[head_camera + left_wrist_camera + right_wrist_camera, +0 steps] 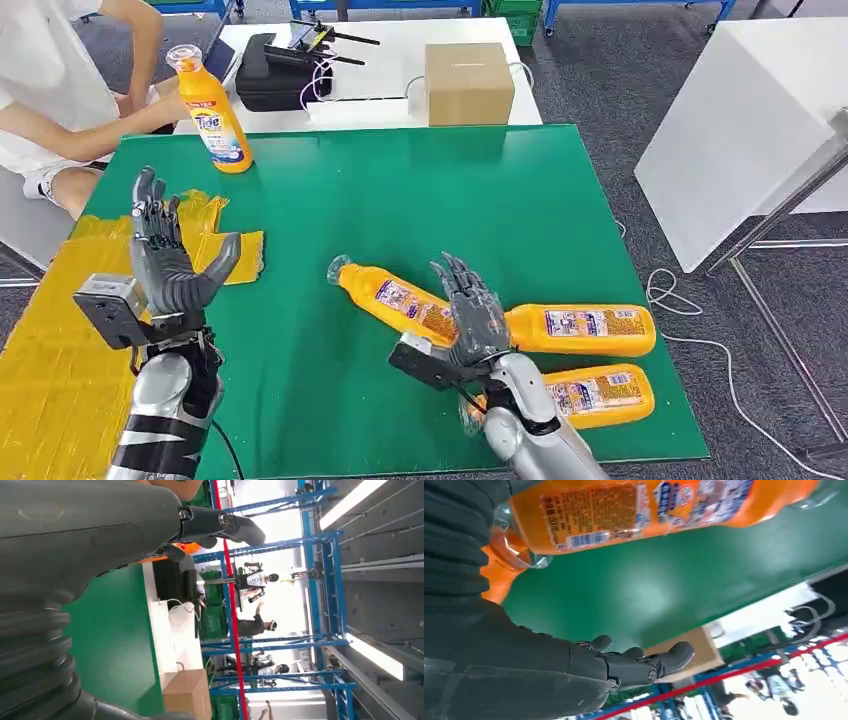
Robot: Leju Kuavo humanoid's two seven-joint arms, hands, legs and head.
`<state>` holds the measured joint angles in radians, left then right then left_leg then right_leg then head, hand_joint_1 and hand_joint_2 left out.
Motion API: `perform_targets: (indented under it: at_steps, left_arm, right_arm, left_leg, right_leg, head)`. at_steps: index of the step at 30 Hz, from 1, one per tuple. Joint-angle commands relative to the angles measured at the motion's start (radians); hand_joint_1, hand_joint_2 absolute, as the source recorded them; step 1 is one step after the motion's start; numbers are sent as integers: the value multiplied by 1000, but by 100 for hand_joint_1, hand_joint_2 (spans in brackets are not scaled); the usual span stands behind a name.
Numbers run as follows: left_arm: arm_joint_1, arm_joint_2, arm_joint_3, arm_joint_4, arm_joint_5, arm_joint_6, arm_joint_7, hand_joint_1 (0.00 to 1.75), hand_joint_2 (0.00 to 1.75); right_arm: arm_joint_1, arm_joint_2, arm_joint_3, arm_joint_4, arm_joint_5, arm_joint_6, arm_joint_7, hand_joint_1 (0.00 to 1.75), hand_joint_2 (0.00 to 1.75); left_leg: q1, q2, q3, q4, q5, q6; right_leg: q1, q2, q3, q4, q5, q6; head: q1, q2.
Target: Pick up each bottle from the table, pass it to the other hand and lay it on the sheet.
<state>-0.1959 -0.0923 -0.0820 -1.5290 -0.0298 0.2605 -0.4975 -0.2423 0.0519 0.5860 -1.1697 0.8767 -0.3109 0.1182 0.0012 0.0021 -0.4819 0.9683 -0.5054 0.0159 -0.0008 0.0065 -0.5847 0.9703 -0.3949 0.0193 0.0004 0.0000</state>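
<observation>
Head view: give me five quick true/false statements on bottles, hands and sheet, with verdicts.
1. Three bottles lie on the green mat. True.
2. The upright bottle stands at the mat's far left corner. True.
3. The left hand holds a bottle. False: it is raised, fingers apart, holding nothing.
4. A bottle lies on the yellow sheet. False: no bottle lies on it.
5. The right hand is above the angled lying bottle. True.
</observation>
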Motion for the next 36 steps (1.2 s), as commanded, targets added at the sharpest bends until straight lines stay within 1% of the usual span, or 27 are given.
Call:
perform_targets:
  at_steps: [1,11,16,21,26,28,32,36]
  left_arm:
    - [-54,-10,-2,53,-3,-3,12,0,175]
    - [-80,-18,-32,79,-3,-6,16,0,175]
    - [-84,-18,-37,84,-2,-7,18,0,175]
    - [-101,-26,-56,111,2,-9,22,0,175]
    - [-112,-27,-61,125,9,-9,23,0,175]
    - [-122,-29,-67,137,15,-11,23,0,175]
    - [-128,-31,-69,142,18,-11,23,0,175]
    - [-140,-36,-70,148,20,-13,23,0,175]
  right_arm:
    - [-86,30,-74,167,-24,11,17,0,175]
    - [-151,66,-103,288,-88,55,-4,0,175]
    - [-163,71,-106,311,-105,69,-11,0,175]
    - [-215,94,-112,401,-152,105,-34,0,175]
    - [-245,103,-109,450,-180,133,-47,0,175]
    - [-277,106,-94,501,-173,142,-29,0,175]
    - [-303,105,-78,533,-151,136,-12,0,175]
    - [-349,105,-40,579,-86,134,42,0,175]
  left_leg:
    - [1,-1,1,0,0,-1]
    - [1,-1,1,0,0,-1]
    - [0,-1,1,0,0,0]
    - [1,-1,1,0,0,-1]
    - [1,-1,1,0,0,-1]
    - [1,-1,1,0,0,-1]
    - [0,-1,0,0,0,0]
    - [0,-1,0,0,0,0]
  right_leg:
    - [1,-1,1,-1,0,1]
    - [1,-1,1,-1,0,0]
    - [0,-1,1,-1,0,0]
    - [1,-2,1,-1,0,0]
    - [1,-1,1,-1,0,0]
    - [1,-2,1,-1,0,0]
    - [0,-1,0,0,0,1]
    - [0,-1,0,0,0,0]
  head:
    - [0,0]
    - [0,0]
    - [0,0]
    - [0,0]
    - [0,0]
    - [0,0]
    - [0,0]
    - [0,0]
